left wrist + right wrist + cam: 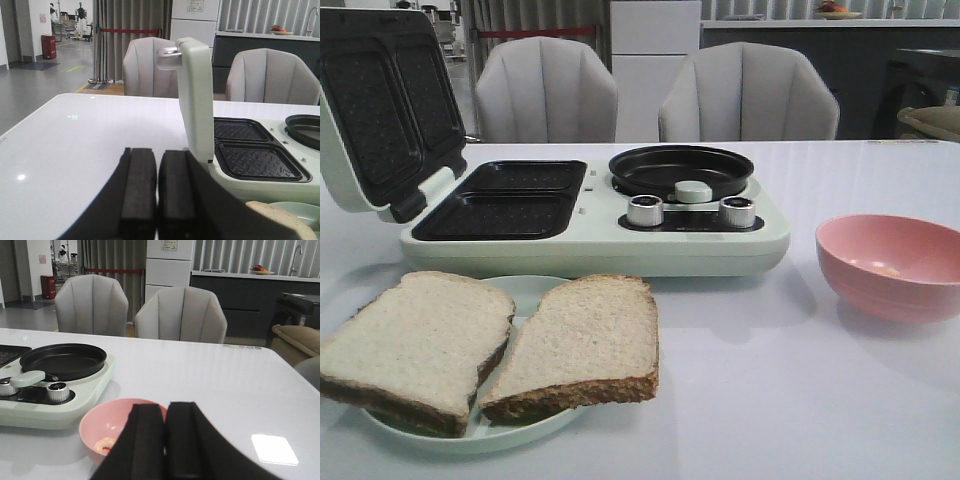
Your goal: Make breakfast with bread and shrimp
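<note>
two large slices of wholemeal bread with pale crumb and dark brown crust lie side by side on a pale green round plate [525,296] at the near left of the white tabletop [770,400]. the left bread slice [415,345] and the right bread slice [580,345] have a narrow gap between their inner edges, and both overhang the plate's rim. only a corner of one slice shows in the left wrist view.

just behind the plate stands a mint-green breakfast maker [600,225]. its hinged lid [385,105] is raised upright at the left end, showing two dark grill plates inside. below the lid, two black rectangular grill wells [510,200] sit one behind the other. on the right half of the appliance rests a shallow black round frying pan [680,170], with two silver knobs [645,210] in front of it.

to the right of the appliance, apart from it, sits a pink round bowl [890,265]. the small pale pink-orange shrimp [105,444] with a red end lies in the bottom of this bowl, seen best from the right wrist.

the left claw [157,200] hovers over the tabletop near the raised lid, its black fingers pressed together with nothing between them. the right claw [165,442] sits just in front of the pink bowl, also closed and empty.

two grey upholstered chairs [545,90] stand behind the tabletop.
</note>
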